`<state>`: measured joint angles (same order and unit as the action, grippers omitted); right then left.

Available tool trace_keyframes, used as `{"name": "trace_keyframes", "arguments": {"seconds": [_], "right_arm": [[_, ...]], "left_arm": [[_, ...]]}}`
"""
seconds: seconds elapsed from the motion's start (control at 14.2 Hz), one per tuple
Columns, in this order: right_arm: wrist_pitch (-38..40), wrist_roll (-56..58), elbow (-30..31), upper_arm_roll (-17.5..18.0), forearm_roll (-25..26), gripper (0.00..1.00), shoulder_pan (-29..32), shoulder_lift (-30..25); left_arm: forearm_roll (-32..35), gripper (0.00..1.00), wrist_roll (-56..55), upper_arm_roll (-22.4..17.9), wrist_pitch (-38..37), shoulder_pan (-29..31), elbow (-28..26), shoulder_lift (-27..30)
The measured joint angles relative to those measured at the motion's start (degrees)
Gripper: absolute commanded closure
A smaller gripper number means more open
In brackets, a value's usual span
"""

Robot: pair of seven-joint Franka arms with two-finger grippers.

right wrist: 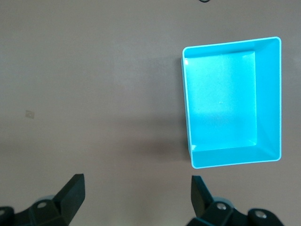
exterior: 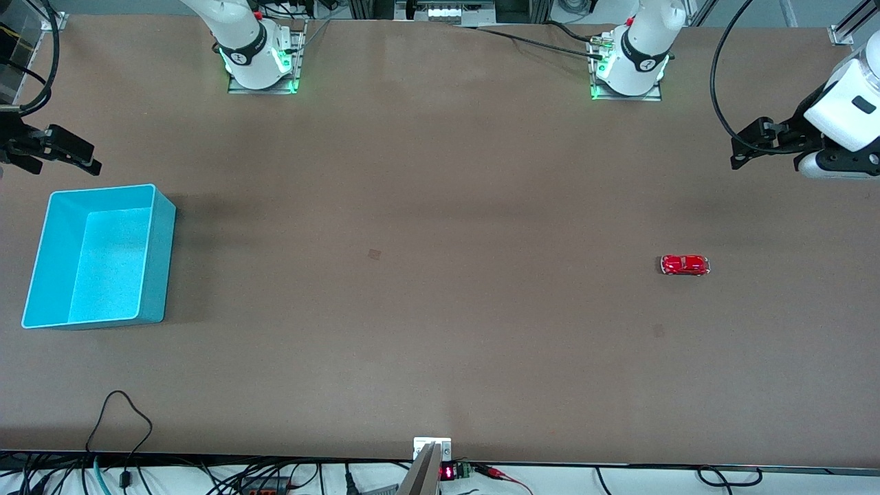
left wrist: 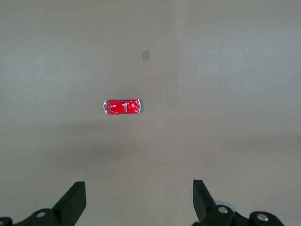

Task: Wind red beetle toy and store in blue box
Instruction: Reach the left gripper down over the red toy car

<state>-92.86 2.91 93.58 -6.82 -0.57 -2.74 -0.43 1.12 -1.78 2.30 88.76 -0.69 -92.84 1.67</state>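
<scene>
Red beetle toy (exterior: 685, 265) on bare table (exterior: 440, 275), toward left arm's end, nothing touching it. Blue box (exterior: 96, 258) toward right arm's end, at toy's 9 o'clock in front view, well apart; nothing seen inside. Small dark patch (exterior: 375, 254) on table between them.

Left pincer (exterior: 746, 148) raised at toy's 1 o'clock, fingers spread, holding nothing. Right pincer (exterior: 75, 155) raised at box's 12 o'clock, fingers spread, holding nothing. Both arms wait.

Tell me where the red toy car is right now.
The red toy car sits alone on the bare table toward the left arm's end, far from the blue box at the right arm's end; no gripper touches it.
</scene>
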Motion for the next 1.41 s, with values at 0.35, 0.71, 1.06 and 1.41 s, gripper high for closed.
{"name": "trace_keyframes", "arguments": {"seconds": [0.35,0.71,1.06,1.41], "right_arm": [[0.02,-0.24,0.0,-0.13,0.01,0.0,0.03,0.0],[0.19,-0.24,0.0,-0.25,0.07,0.0,0.13,0.01],[0.49,-0.24,0.01,-0.31,0.09,0.0,0.17,0.01],[0.58,-0.24,0.06,-0.33,0.1,0.0,0.17,0.02]], "left_arm": [[0.0,0.0,0.0,0.07,-0.4,0.27,0.03,0.0],[0.0,0.0,0.0,0.47,-3.94,0.16,0.05,-0.07],[0.0,0.0,0.19,0.64,-21.81,0.0,0.02,-0.88],[0.01,0.0,15.95,0.56,-20.07,1.49,-0.68,-6.81]]}}
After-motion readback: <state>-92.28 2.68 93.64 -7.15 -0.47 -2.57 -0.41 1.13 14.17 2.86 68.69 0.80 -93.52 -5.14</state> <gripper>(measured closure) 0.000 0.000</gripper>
